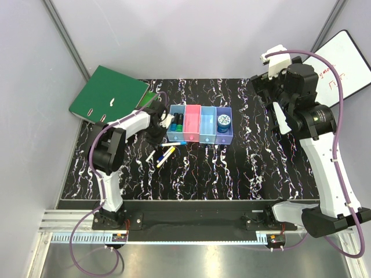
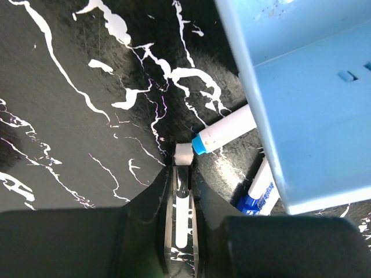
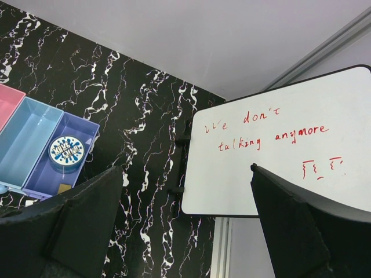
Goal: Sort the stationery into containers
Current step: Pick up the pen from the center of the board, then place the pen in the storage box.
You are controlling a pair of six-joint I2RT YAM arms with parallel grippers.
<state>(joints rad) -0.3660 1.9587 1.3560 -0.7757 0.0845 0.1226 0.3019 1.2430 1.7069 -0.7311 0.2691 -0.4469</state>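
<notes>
A joined row of four bins (image 1: 200, 138) stands mid-table: light blue, pink, light blue, purple. The round blue tin (image 1: 224, 121) sits in the purple bin, and also shows in the right wrist view (image 3: 66, 150). The leftmost bin (image 2: 307, 110) holds dark markers (image 1: 179, 121). Several pens lie loose on the table in front of it (image 1: 164, 153); a white marker with a blue end (image 2: 223, 132) lies against its wall, a blue-and-white one (image 2: 258, 194) a little away from it. My left gripper (image 1: 155, 134) (image 2: 183, 165) is low beside that bin, shut on a thin pen with a white end (image 2: 183, 153). My right gripper (image 1: 259, 86) (image 3: 185, 168) is raised at the far right, open and empty.
A large green ring binder (image 1: 110, 92) lies at the back left, close behind my left arm. A whiteboard with red writing (image 1: 342, 63) (image 3: 278, 150) leans at the back right beyond the table edge. Grey walls close in the back and sides.
</notes>
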